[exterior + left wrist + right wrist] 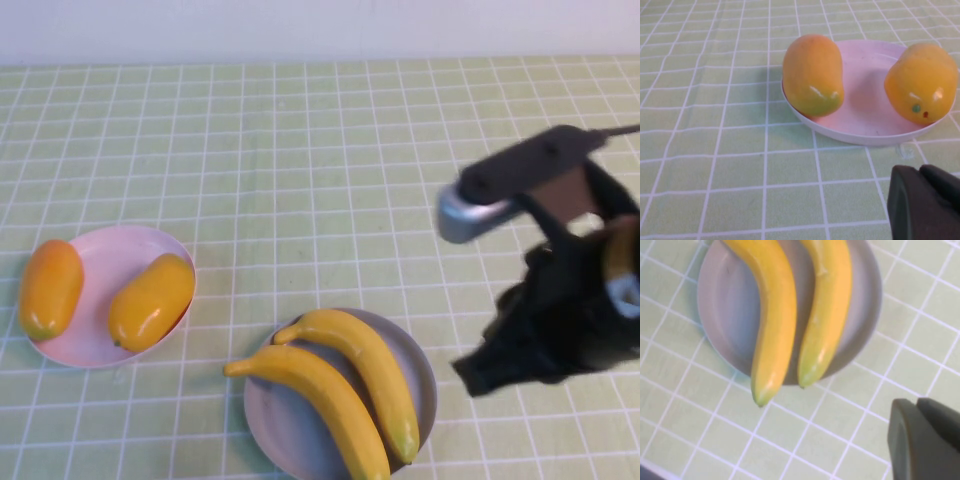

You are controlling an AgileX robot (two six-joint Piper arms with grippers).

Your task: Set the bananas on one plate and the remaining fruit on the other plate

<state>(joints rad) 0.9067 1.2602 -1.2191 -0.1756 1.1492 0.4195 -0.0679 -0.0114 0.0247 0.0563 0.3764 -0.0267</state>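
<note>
Two yellow bananas lie side by side on the grey-blue plate at the front centre. They also show in the right wrist view on that plate. Two orange-yellow mangoes lie on the pale pink plate at the left. The left wrist view shows the same mangoes and plate. My right gripper is shut and empty, just right of the grey-blue plate. My left gripper is shut and empty, near the pink plate.
A pale green cloth with a white grid covers the whole table. The right arm stands over the table's right side. The left arm is out of the high view.
</note>
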